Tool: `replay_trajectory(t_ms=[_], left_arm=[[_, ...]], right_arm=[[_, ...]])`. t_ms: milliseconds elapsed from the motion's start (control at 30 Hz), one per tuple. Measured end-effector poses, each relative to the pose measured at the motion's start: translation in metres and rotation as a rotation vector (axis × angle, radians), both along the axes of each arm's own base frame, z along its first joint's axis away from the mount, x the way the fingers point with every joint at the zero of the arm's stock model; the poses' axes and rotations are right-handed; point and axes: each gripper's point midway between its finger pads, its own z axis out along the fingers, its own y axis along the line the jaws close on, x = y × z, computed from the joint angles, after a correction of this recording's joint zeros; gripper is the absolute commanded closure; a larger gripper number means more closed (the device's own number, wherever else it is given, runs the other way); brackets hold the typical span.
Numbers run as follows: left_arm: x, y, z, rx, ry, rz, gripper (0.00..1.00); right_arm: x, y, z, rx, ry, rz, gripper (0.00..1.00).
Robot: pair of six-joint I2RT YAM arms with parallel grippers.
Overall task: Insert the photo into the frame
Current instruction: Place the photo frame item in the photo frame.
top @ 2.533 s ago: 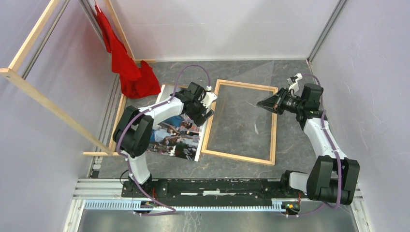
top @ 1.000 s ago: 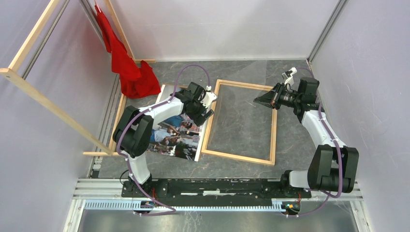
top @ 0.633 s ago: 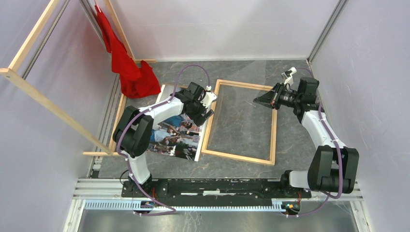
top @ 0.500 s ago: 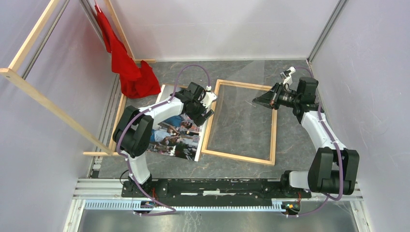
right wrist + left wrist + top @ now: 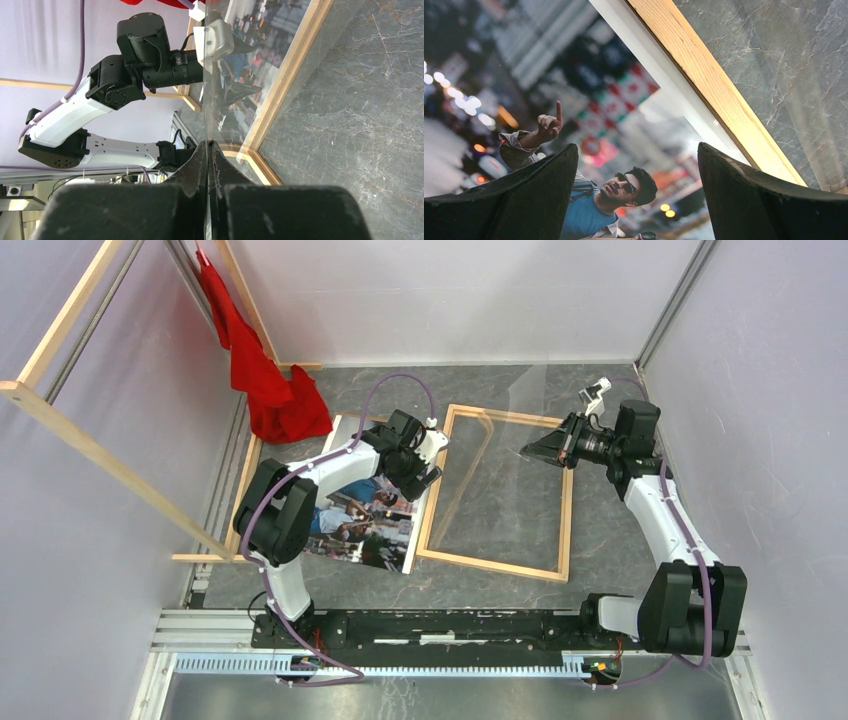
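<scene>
The photo [image 5: 360, 525] lies face up on the grey table, just left of the light-wood frame [image 5: 495, 565]. My left gripper [image 5: 432, 462] hovers open and empty over the photo's right edge; in the left wrist view [image 5: 636, 155] the print [image 5: 589, 100] and the frame's left rail [image 5: 714, 95] show between its fingers. My right gripper [image 5: 530, 450] is shut on the right edge of a clear pane [image 5: 495, 455] and holds it tilted up above the frame. In the right wrist view [image 5: 207, 145] the pane [image 5: 235, 75] stands edge-on over the frame rail [image 5: 285, 80].
A red cloth [image 5: 270, 380] hangs and pools at the back left. Long wooden rails [image 5: 100, 455] lean along the left wall. Another wooden strip [image 5: 245, 490] lies left of the photo. Pale walls close in the table on three sides.
My right gripper has risen and moved slightly left with the clear pane, tilting it steeper above the frame. The left arm and the photo have not moved.
</scene>
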Motion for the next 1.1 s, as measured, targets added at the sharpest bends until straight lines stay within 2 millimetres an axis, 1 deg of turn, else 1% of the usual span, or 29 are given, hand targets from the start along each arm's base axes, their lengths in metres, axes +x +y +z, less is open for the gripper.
replay_trajectory(t_ms=[100, 300, 467, 600, 667, 800, 867, 967, 1100], left_arm=[[0.0, 0.0, 0.0, 0.0, 0.0, 0.0, 0.05], [0.0, 0.0, 0.0, 0.0, 0.0, 0.0, 0.05], [0.0, 0.0, 0.0, 0.001, 0.0, 0.0, 0.05], [0.0, 0.001, 0.0, 0.003, -0.001, 0.001, 0.05], [0.0, 0.001, 0.0, 0.004, -0.001, 0.002, 0.05], [0.0, 0.001, 0.0, 0.005, -0.002, 0.003, 0.05], [0.001, 0.001, 0.0, 0.005, -0.003, 0.003, 0.05], [0.001, 0.001, 0.0, 0.005, -0.003, 0.003, 0.05], [0.001, 0.001, 0.0, 0.006, -0.003, 0.003, 0.05]], right_arm=[[-0.002, 0.0, 0.003, -0.001, -0.012, 0.0, 1.0], [-0.004, 0.006, 0.004, -0.002, -0.018, 0.018, 1.0], [-0.004, 0.017, 0.008, -0.006, -0.038, 0.044, 1.0], [-0.003, 0.034, 0.017, -0.011, -0.076, 0.087, 1.0], [-0.003, 0.038, 0.019, -0.011, -0.09, 0.098, 1.0], [-0.003, 0.039, 0.018, -0.015, -0.091, 0.104, 1.0], [-0.002, 0.039, 0.014, -0.021, -0.084, 0.105, 1.0], [0.0, 0.037, 0.007, -0.037, -0.072, 0.096, 1.0], [0.002, 0.031, 0.003, -0.049, -0.063, 0.079, 1.0]])
